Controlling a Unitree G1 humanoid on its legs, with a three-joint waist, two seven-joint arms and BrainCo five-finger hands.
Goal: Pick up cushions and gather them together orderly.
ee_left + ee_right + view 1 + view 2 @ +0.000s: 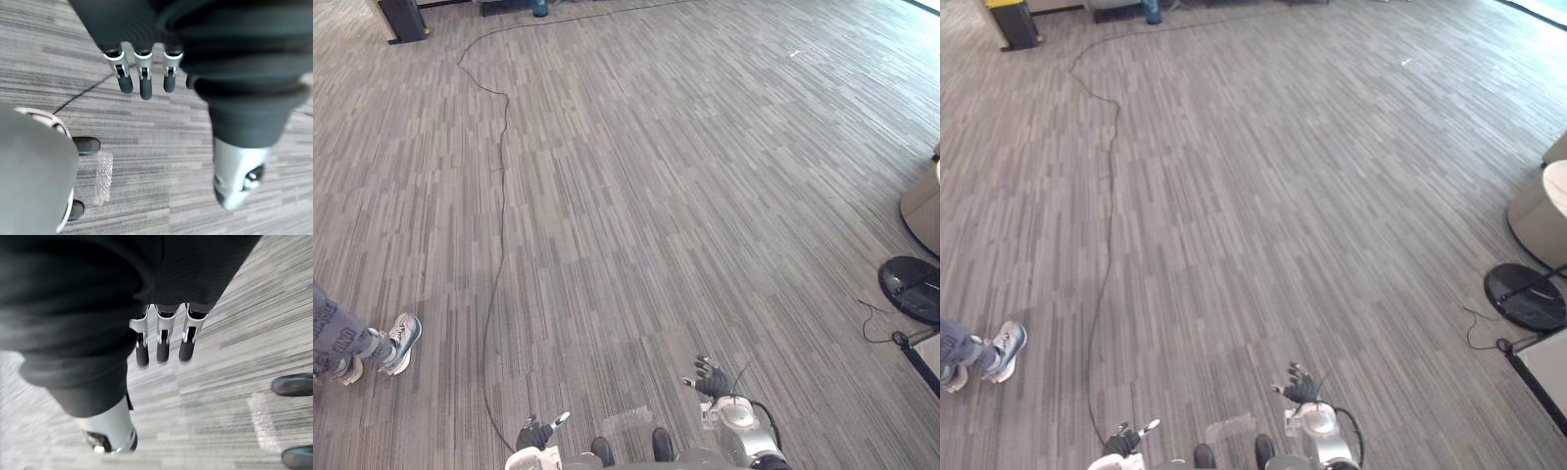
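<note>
Hanging over the grey striped carpet, the left hand shows its fingers straight and released, grasping nothing. The right hand hangs near it, its fingers likewise straight and empty. A clear plastic patch lies on the floor between the two hands. Off to the robot's left stands a person's sneaker; far right sits a black round base. Where the cushions lie, I cannot tell.

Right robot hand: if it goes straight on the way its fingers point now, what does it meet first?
Probably only the grey carpet. The right robot hand points its straight fingers down toward it; depth is unclear.
</note>
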